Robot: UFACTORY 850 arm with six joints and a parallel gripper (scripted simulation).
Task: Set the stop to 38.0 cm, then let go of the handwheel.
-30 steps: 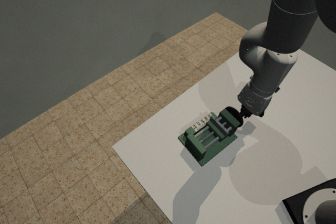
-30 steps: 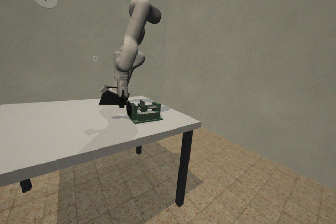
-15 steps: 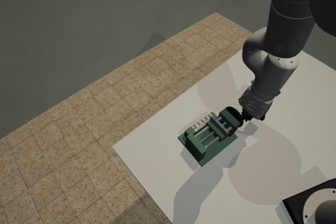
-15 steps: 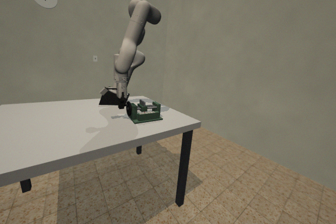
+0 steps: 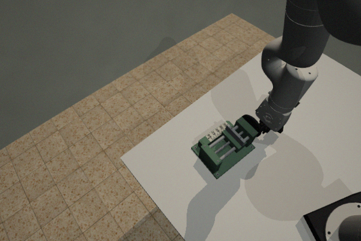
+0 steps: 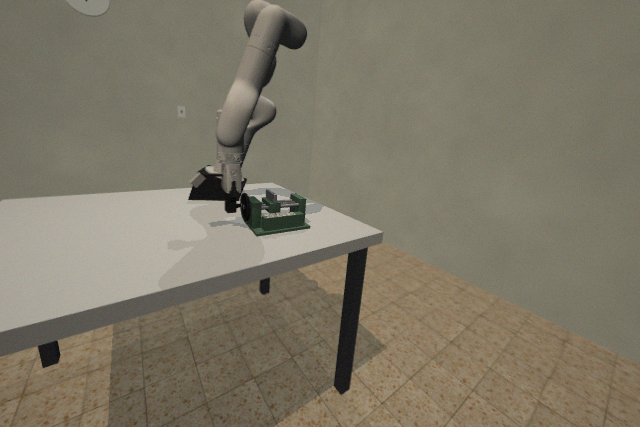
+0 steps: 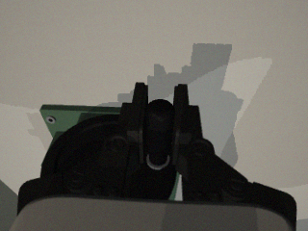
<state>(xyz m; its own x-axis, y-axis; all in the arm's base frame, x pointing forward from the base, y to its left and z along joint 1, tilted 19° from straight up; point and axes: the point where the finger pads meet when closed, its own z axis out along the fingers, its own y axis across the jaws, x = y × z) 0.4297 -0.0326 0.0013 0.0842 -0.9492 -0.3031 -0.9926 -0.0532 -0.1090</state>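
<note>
A green slide fixture (image 5: 225, 148) sits on the white table, with grey rails, a grey stop block (image 5: 237, 135) near the handwheel end and a white scale strip (image 5: 216, 133) along one side. A black handwheel (image 5: 250, 122) is at its far end. My gripper (image 5: 263, 130) is shut on the handwheel's black crank handle (image 7: 160, 132), low at the wheel's side. In the wrist view the two fingers clamp the handle, with the wheel (image 7: 95, 150) dark to the left. In the exterior view the gripper (image 6: 232, 201) stands beside the wheel (image 6: 245, 209). The scale numbers are too small to read.
The robot's black base (image 5: 335, 218) is at the near right corner of the table. The fixture lies close to the table's edge (image 5: 163, 136) over the tiled floor. Arm shadows fall across the table.
</note>
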